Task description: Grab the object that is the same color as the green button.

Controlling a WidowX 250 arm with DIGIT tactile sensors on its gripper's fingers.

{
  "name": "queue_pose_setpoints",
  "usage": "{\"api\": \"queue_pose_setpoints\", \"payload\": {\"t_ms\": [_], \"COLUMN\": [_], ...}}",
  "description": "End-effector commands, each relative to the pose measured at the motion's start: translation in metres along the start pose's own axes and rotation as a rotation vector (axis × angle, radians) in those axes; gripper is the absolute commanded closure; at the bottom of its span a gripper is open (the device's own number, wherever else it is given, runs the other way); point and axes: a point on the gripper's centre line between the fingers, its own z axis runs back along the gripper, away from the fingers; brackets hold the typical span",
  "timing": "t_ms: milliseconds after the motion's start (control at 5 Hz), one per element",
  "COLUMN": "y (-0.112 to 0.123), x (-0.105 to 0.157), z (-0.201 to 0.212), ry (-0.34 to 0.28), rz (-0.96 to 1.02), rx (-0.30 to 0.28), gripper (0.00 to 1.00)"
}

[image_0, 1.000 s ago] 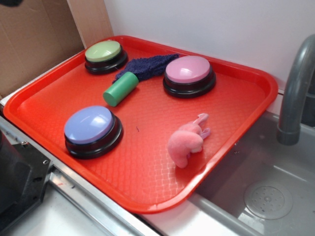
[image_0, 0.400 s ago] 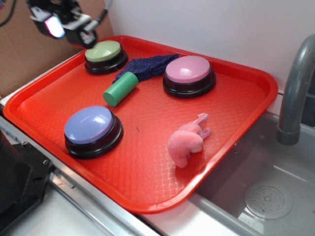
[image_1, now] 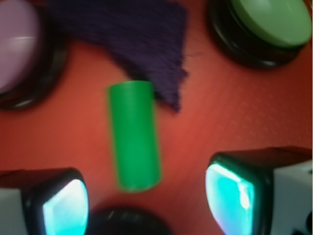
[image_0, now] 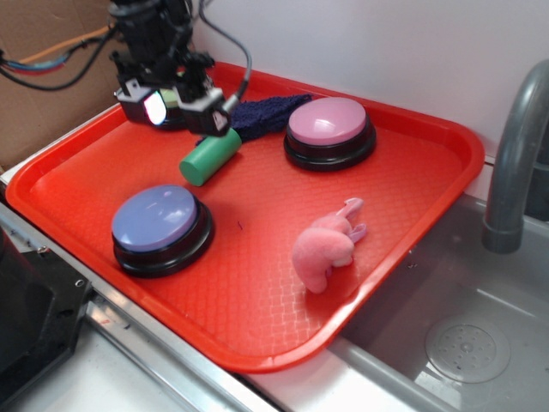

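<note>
Green cylinder [image_1: 133,134] lying on the red tray [image_0: 257,283], just below the released claw [image_0: 179,110]; approach step judged; descent and closing required next.

The gripper [image_0: 178,106] hides most of the green button [image_1: 272,20], which the blurred wrist view crops

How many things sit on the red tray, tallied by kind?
Buttons: 3: green, pink, lavender
Green cylinder: 1
Blue cloth: 1
Pink plush: 1
Total: 6
</note>
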Motion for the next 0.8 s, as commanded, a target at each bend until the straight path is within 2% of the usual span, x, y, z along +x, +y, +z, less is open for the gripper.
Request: {"api": "queue_pose_setpoints", "payload": {"t_ms": [0,200,400,600], "y": [-0.002,-0.005,0.000,0.009], "x": [0.018,0.018,0.015,0.015], "z": [-0.028,-0.033,-0.026,-0.015], "ry": [-0.025,-0.029,-0.041,-0.048], "rz": [0.010,0.012,0.020,0.008], "rx": [0.107,0.116,0.091,0.093], "gripper": [0.00,0.57,1.00,1.00]}}
